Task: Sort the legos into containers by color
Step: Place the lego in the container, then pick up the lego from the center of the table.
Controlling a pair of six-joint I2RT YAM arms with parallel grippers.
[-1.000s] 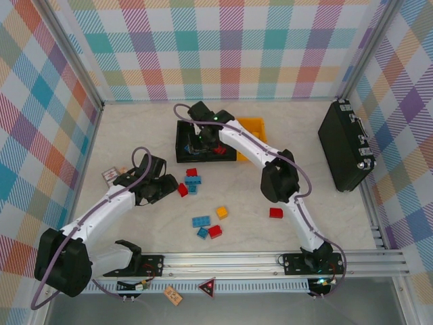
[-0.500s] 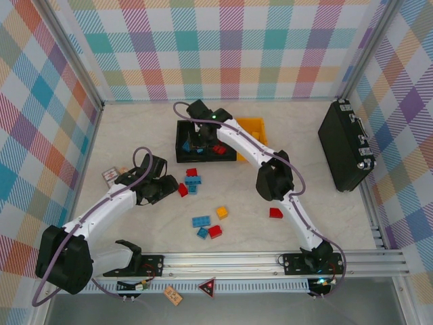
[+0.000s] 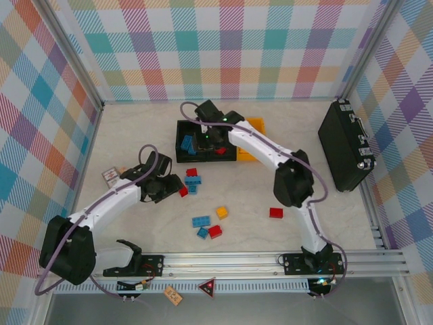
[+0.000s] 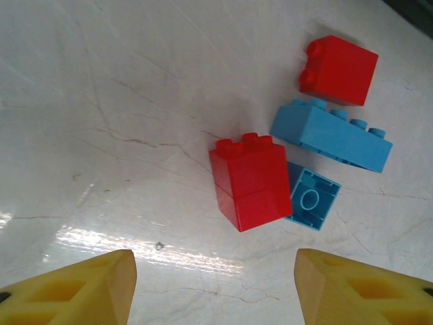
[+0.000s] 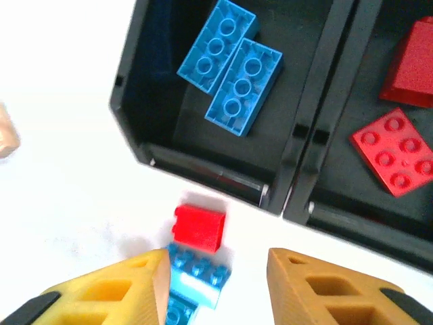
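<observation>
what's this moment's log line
left gripper open near red brick | right gripper open, empty, by black bin | bin holds two blue bricks

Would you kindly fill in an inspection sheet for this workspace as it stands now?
Surface: pale marbled table; no spills seen.
Job's things: left black bin holds two blue bricks; middle black bin holds red bricks; yellow-orange bin partly hidden by the right arm; several loose bricks, red, blue and orange, lie on the table.
Clutter: printed cards at the left; black case at the right.
Hands: left hand open, empty, above a red brick; right hand open, empty, by the bins' front edge.
Cables: a purple cable loops along each arm; no snags seen.
Surroundings: plaid walls; nothing else seen.
</observation>
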